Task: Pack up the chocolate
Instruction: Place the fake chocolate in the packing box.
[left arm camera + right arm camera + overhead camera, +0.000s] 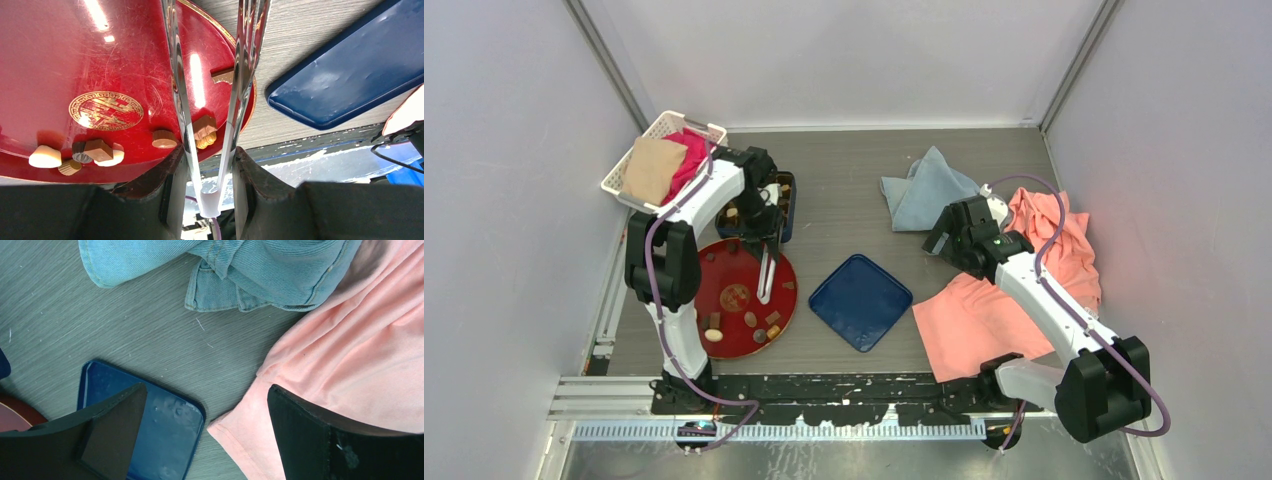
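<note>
1. Because the chocolate lies loose on the red plate (most of it bunched at the near rim), the left jaws are clamped on the tongs near their hinge end. That lets the long blades reach the pieces with the wrist up off the plate.
2. The tong blades are spread and carry nothing. In the left wrist view two brown pieces and a golden one lie between them. I can't tell if any touches either blade.
3. A dark box sits just behind the plate, partly under the left arm. It seems to hold a few pieces, so it is probably where they get packed. The blue lid lies flat beside the plate, out of the tongs' way.
4. The right jaws are wide open and empty, hovering over the surface between the lid and the pink cloth. My read is that they are parked clear of the left arm.
5. Next move, as I judge it, is to close the blades gently on a single piece. The plate is glossy, so small pieces may skid.
</note>
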Controlling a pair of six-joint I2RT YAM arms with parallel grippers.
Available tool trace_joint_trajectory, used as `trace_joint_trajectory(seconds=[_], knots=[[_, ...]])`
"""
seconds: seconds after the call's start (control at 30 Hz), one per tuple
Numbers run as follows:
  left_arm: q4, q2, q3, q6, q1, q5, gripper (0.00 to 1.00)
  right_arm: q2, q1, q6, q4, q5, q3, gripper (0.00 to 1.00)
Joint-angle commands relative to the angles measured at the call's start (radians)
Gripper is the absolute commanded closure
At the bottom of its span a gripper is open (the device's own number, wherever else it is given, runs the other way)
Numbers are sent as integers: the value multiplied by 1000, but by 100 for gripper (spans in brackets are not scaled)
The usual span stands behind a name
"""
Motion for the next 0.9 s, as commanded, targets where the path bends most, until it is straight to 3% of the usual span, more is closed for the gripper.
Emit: trace_joint_trajectory(seconds=[0.0, 0.87], knots=[[-22, -23, 10, 17, 3, 11, 80, -32, 3, 7, 14, 22, 3, 4], [-32, -27, 13, 17, 3, 9, 72, -34, 1, 7, 12, 20, 6, 4]])
